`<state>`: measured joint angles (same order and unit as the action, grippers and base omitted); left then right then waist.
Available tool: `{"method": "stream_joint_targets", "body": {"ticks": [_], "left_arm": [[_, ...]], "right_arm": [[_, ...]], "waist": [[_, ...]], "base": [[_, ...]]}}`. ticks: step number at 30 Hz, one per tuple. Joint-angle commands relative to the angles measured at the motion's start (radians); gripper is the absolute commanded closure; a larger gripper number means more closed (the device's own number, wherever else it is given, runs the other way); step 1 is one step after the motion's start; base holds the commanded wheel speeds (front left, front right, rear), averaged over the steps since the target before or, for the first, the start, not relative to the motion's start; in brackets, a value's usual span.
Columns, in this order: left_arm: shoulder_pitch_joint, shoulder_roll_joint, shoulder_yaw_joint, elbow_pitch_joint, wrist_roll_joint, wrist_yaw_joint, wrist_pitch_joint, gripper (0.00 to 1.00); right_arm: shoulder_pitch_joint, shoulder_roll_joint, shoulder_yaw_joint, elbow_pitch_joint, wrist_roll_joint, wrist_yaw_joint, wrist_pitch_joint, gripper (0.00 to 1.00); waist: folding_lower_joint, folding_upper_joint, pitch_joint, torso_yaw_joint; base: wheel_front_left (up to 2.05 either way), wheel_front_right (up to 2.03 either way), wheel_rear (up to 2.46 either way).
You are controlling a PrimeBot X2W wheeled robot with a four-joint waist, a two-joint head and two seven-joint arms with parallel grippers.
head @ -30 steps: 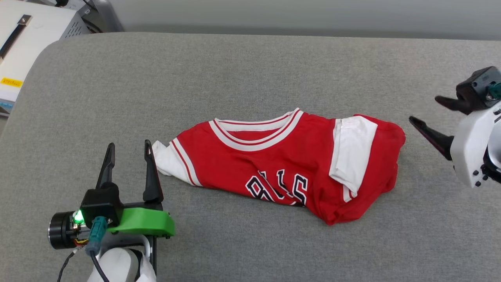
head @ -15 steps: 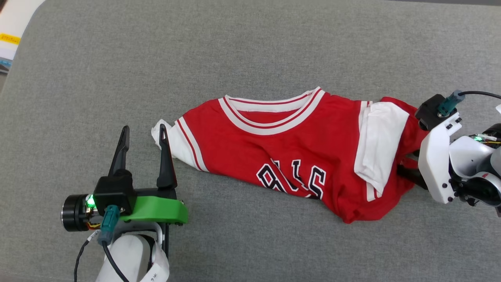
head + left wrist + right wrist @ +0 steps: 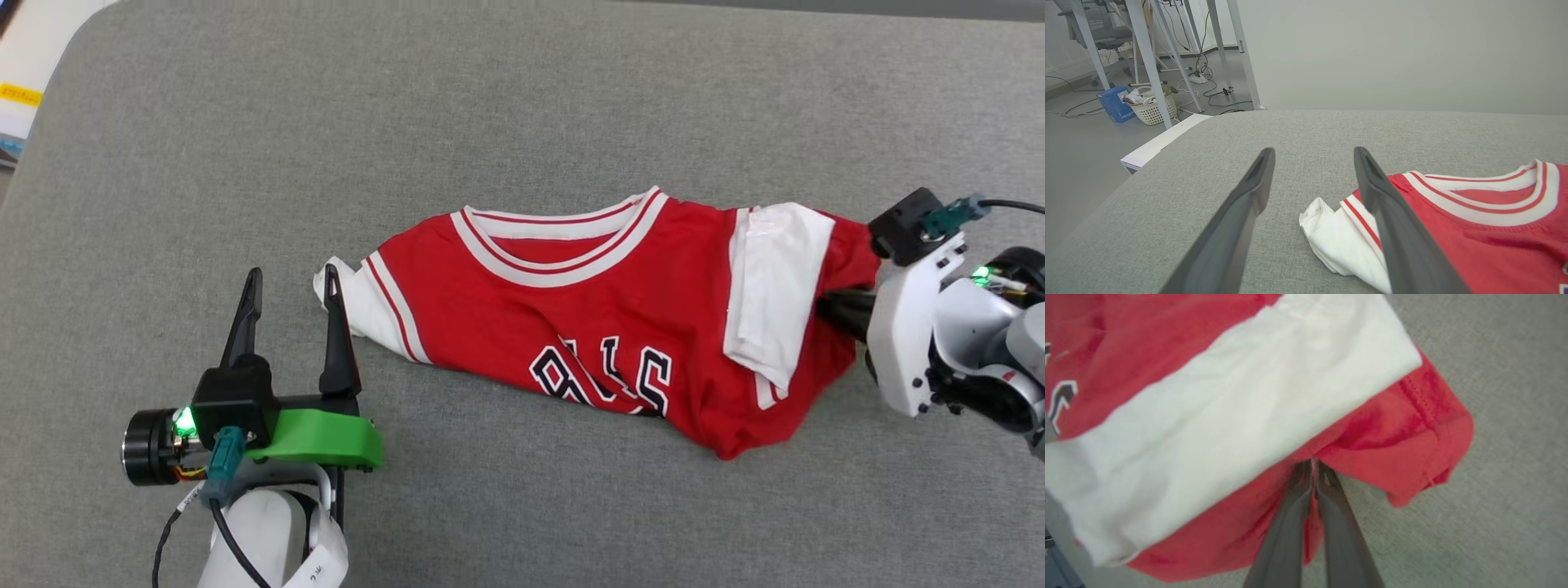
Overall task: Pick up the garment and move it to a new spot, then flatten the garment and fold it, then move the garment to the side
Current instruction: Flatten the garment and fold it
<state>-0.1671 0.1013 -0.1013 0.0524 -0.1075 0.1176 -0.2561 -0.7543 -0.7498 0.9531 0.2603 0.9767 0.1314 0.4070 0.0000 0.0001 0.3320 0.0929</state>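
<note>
Between right jaws, the garment sits pinched.

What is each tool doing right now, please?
Left tool: open, holding nothing.
Right tool: shut on the red edge of the garment.

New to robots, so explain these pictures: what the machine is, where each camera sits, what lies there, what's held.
It is a two-armed robot; each arm ends in a two-fingered gripper. One camera looks down from its head; two look along the wrists' fingers. A red T-shirt with white sleeves lies crumpled on a grey padded surface. The right gripper is shut on the shirt's red edge. The left gripper is open beside a white sleeve, holding nothing.
</note>
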Motion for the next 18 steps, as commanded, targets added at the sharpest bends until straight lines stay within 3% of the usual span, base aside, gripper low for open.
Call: {"method": "stream_joint_targets", "body": {"ticks": [1,7,12,18], "left_arm": [[0.02,-0.011,0.012,0.007,0.011,-0.015,-0.006,0.0],[0.056,-0.022,0.024,0.013,0.02,-0.027,-0.006,0.0],[0.09,-0.029,0.036,0.015,0.024,-0.031,-0.006,0.0],[0.117,-0.034,0.048,0.015,0.028,-0.04,-0.006,0.0]], "right_arm": [[-0.032,-0.051,-0.025,-0.021,0.016,-0.001,-0.066,1.0],[0.032,-0.145,-0.073,-0.09,0.017,-0.001,-0.143,1.0],[0.203,-0.198,-0.159,-0.141,0.041,-0.001,-0.206,1.0],[0.457,-0.204,-0.297,-0.165,0.054,-0.001,-0.257,1.0]], "waist": [[0.0,-0.0001,-0.049,-0.034],[0.0,-0.0001,-0.093,-0.054],[0.0,-0.0001,-0.126,-0.068],[0.0,-0.0001,-0.144,-0.089]], "base": [[0.0,0.0,0.0],[0.0,0.0,0.0],[0.0,0.0,0.0],[0.0,0.0,0.0]]}}
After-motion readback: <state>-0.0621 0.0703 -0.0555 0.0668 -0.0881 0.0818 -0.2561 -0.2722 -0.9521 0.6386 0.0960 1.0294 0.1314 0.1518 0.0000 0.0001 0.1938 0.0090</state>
